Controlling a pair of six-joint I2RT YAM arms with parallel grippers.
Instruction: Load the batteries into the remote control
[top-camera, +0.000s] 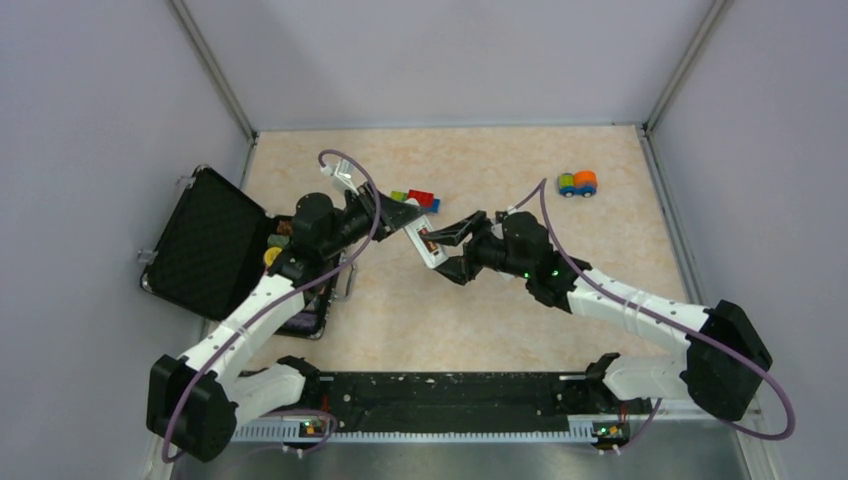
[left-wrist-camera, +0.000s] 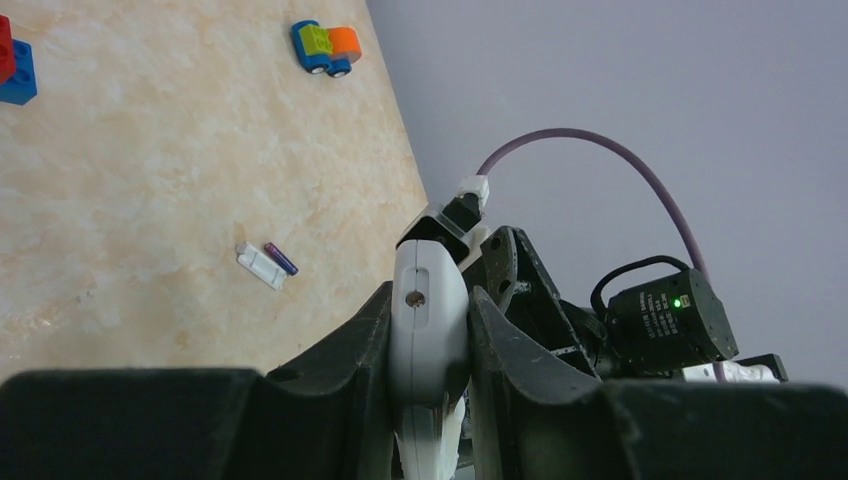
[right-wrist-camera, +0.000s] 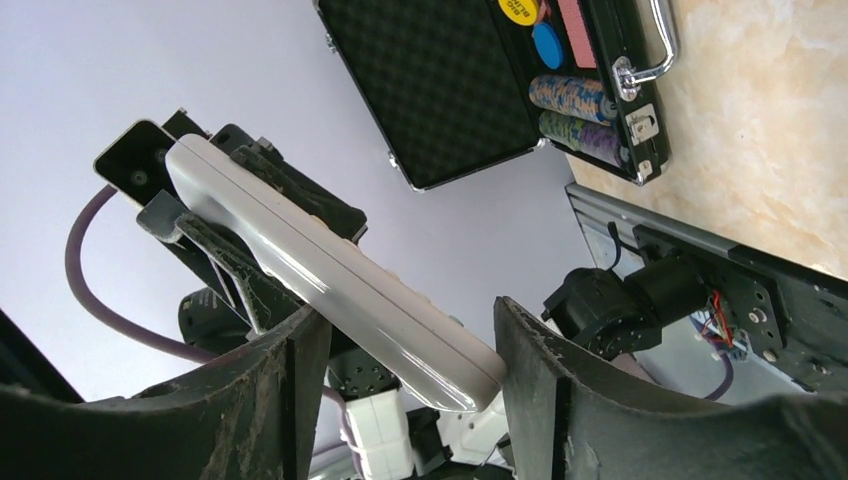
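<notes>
The white remote control (left-wrist-camera: 428, 320) is held up over the middle of the table, my left gripper (left-wrist-camera: 430, 292) shut on one end of it. Its other end (right-wrist-camera: 400, 320) slants between the fingers of my right gripper (right-wrist-camera: 408, 310), whose jaws stand apart on either side, the right finger (right-wrist-camera: 540, 360) close against the remote's tip. From above, the remote (top-camera: 428, 245) bridges the left gripper (top-camera: 405, 218) and the right gripper (top-camera: 450, 245). On the table lie a dark blue-purple battery (left-wrist-camera: 281, 259) and, beside it, the white back cover (left-wrist-camera: 262, 266).
An open black case (top-camera: 210, 245) with poker chips (right-wrist-camera: 572, 95) lies at the left, under my left arm. A toy brick car (top-camera: 578, 183) stands at the back right. Loose coloured bricks (top-camera: 420, 198) lie behind the grippers.
</notes>
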